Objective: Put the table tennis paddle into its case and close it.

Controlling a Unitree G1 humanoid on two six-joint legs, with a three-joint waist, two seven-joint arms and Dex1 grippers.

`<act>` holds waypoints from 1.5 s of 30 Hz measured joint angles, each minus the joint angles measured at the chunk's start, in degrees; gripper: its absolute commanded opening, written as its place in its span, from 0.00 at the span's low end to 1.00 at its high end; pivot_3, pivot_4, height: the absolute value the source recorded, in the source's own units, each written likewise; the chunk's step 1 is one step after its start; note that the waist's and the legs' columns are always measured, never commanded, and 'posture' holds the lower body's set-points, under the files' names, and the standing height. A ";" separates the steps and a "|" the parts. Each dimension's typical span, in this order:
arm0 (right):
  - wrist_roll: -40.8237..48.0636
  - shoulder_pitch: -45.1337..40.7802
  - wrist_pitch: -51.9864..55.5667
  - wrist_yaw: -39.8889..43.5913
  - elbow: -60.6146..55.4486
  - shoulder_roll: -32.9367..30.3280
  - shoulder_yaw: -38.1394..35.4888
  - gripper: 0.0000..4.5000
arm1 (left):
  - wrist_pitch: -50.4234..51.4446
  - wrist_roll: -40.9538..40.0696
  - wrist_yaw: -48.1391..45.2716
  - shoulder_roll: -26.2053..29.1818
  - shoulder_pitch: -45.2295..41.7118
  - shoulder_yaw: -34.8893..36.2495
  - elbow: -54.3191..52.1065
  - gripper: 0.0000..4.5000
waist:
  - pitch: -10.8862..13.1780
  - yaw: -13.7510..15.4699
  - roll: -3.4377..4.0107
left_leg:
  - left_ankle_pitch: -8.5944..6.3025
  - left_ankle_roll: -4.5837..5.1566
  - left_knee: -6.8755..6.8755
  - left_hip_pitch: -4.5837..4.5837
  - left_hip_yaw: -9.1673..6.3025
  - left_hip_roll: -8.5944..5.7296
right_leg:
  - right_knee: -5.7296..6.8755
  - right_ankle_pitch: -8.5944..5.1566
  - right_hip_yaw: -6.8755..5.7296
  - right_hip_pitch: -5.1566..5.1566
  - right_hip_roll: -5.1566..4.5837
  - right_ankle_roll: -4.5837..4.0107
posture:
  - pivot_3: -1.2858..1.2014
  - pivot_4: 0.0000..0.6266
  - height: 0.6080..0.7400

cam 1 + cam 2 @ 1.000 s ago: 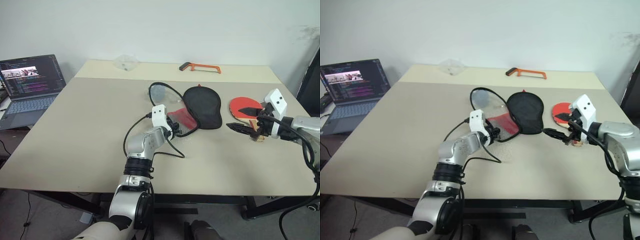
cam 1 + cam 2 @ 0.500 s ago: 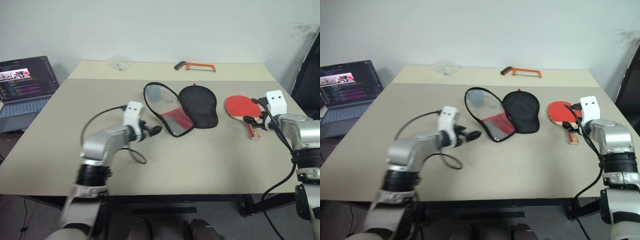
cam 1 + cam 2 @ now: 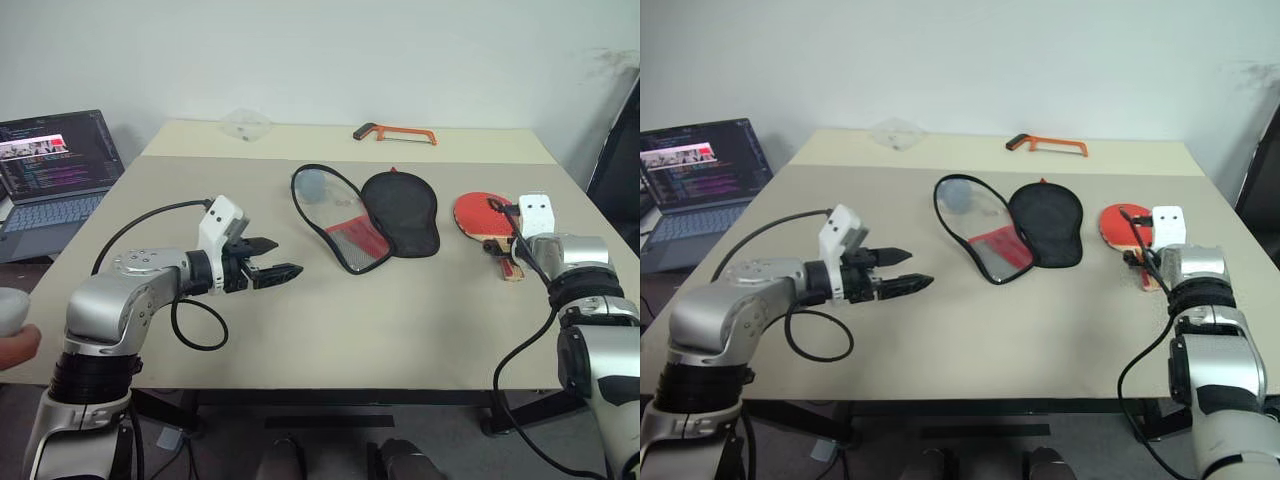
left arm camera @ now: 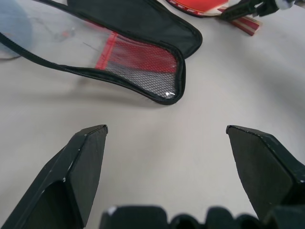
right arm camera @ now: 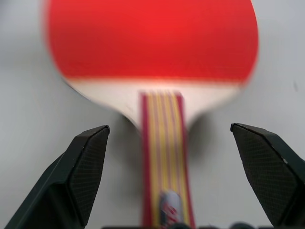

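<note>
Table tennis paddle (image 5: 157,43) near table's right edge: judged rigid, light; best gripped at handle (image 5: 164,157). Right gripper (image 5: 167,143) spread, straddling it; left gripper (image 4: 167,143) spread, empty.

The paddle (image 5: 152,40) has a bright red face and a pale wooden handle striped red and yellow. The case (image 3: 400,210) is black, with red mesh and a clear panel. The hacksaw (image 3: 395,132) is orange. The surface (image 3: 420,320) is beige.
</note>
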 measured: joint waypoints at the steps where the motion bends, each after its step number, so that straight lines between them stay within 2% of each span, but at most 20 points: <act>1: 0.00 -0.60 -0.23 -0.60 1.10 0.01 -0.65 1.00 | 0.00 0.00 0.07 -0.01 0.00 0.00 -0.09 0.97 | 0.00 -0.12 0.00 | 0.00 0.00 0.00 0.00 0.00 0.00 | 0.00 0.00 0.00 0.00 0.00 0.00 | 0.52 0.24 1.00; 2: 0.01 -0.79 -0.43 -0.84 1.49 0.02 -0.93 1.00 | 0.00 0.00 0.16 -0.03 0.00 0.00 -0.18 0.97 | 0.00 -0.21 0.00 | 0.00 0.00 0.00 0.00 -0.02 0.01 | 0.00 0.00 -0.01 0.00 0.01 0.01 | 0.52 0.24 1.00; 5: 0.31 -0.85 -1.41 -1.10 2.64 0.27 -2.68 0.86 | 0.02 -0.03 0.30 -0.17 -0.01 -0.01 -0.57 0.97 | 0.00 -0.41 0.00 | 0.00 0.00 0.00 0.00 -0.02 0.01 | 0.01 -0.01 -0.01 0.00 0.01 0.02 | 0.52 0.24 1.00; 12: 1.27 -1.25 -2.30 -1.78 3.41 1.48 -3.96 0.33 | 0.02 0.00 0.56 -0.56 -0.60 -0.59 -0.54 0.97 | 0.00 -0.75 0.00 | 0.00 0.00 0.01 0.00 -0.03 -0.01 | 0.02 -0.01 -0.01 0.02 0.01 0.03 | 0.52 0.24 1.00; 14: 1.21 -1.39 -2.41 -2.18 3.42 1.55 -4.10 0.23 | 0.01 0.02 0.73 -0.82 -0.88 -0.72 -0.35 0.97 | 0.00 -0.75 0.00 | 0.00 0.00 0.01 0.00 -0.04 -0.01 | 0.01 -0.01 -0.02 0.02 0.01 0.03 | 0.52 0.24 1.00; 21: 2.09 -2.58 -1.17 -3.96 0.13 2.45 -5.01 0.23 | 0.01 0.14 1.71 -0.99 -0.92 -0.75 0.08 0.97 | 0.10 -1.03 0.17 | 0.00 0.00 -0.06 -0.03 0.05 0.00 | 0.04 -0.01 0.08 -0.12 0.02 0.02 | 0.52 0.24 1.00; 29: 2.80 -9.28 0.88 -5.33 -10.62 9.44 -4.87 0.23 | -0.10 0.58 2.25 -0.80 -0.90 -0.75 1.73 0.97 | 0.19 -1.42 0.31 | 0.00 0.01 -0.26 -0.04 0.10 0.13 | 0.10 0.00 0.17 -0.32 0.16 -0.05 | 0.52 0.24 1.00; 39: 2.41 -10.53 -1.88 -5.98 -3.55 21.17 -2.85 0.23 | -0.78 2.40 5.44 -1.27 0.27 -0.78 3.24 0.97 | 0.19 -1.00 0.31 | 0.01 0.00 -0.27 -0.51 0.09 0.13 | 0.13 0.04 0.11 -0.74 0.14 -0.17 | 0.52 0.24 1.00; 45: 2.14 -10.77 -3.66 -7.04 -1.28 22.65 -2.85 0.23 | 0.16 2.09 6.29 -1.24 2.19 -0.67 1.56 0.97 | 0.19 -0.88 0.31 | 0.00 0.00 -0.27 -0.61 0.00 0.11 | 0.10 0.05 -0.02 -0.77 0.10 -0.17 | 0.52 0.24 1.00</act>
